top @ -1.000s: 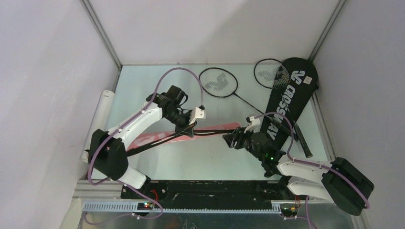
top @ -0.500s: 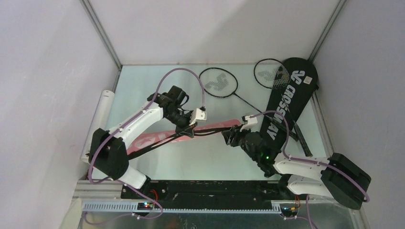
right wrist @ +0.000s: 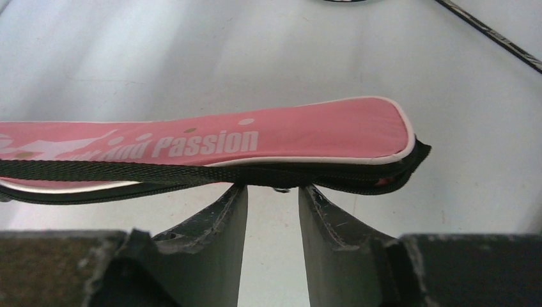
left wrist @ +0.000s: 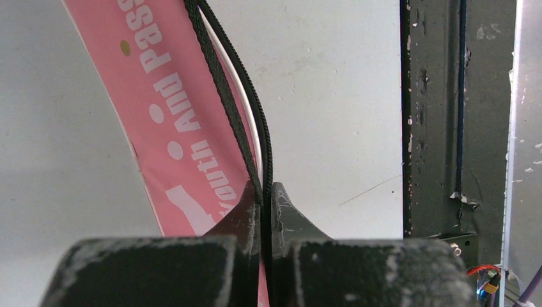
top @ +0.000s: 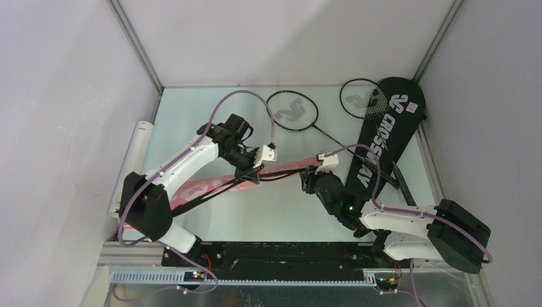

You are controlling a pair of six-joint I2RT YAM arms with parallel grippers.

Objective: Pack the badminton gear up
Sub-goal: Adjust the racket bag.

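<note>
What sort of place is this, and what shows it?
Probably a robotics lab cell, not a sports hall: plain walls box in a table, a left arm and right arm are bolted at its near edge, with a pink bag and black racket before them.

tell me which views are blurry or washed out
Top external: even light, sharp, the CROSSWAY print on the black bag readable. Left wrist: the left tool close to the lens is soft, the pink bag lettering readable. Right wrist: the right tool is blurred, the table glares pale.
</note>
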